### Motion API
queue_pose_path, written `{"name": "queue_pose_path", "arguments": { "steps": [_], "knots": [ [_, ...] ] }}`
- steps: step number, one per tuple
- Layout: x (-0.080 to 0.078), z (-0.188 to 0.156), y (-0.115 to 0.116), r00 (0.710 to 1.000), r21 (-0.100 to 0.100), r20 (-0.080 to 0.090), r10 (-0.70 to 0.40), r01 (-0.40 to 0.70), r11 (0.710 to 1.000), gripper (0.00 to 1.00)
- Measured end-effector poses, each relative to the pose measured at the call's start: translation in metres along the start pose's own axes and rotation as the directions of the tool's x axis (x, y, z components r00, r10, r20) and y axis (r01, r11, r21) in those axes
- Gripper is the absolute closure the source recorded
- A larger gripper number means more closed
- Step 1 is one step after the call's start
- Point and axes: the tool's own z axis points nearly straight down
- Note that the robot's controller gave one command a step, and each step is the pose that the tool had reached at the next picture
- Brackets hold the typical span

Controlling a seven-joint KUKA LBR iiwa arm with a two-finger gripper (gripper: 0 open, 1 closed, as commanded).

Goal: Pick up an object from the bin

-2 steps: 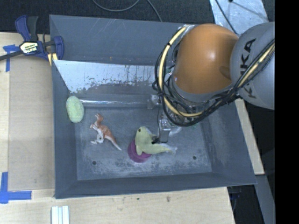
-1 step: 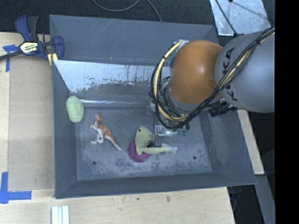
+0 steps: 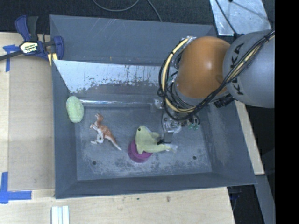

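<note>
My gripper [image 3: 166,134] hangs low in the middle right of the bin, under the orange cover of the wrist. Its tip is at the right end of a pale yellow-green soft thing [image 3: 147,141]. That thing lies partly on top of a purple round thing [image 3: 137,154] near the bin's front. The view does not tell whether the gripper touches the green thing. An orange and white toy animal [image 3: 103,134] lies on its side to the left of them.
A pale green egg-shaped lump [image 3: 74,109] rests against the bin's left wall. The arm and its cables cover the bin's right rear part. Bare floor lies in front of and to the right of the gripper.
</note>
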Motion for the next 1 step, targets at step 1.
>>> {"name": "queue_pose_path", "arguments": {
  "steps": [1],
  "knots": [
    [0.0009,0.0255,-0.0023,0.955,0.0,0.001,0.297,-0.297,0.955,0.0]
  ]
}}
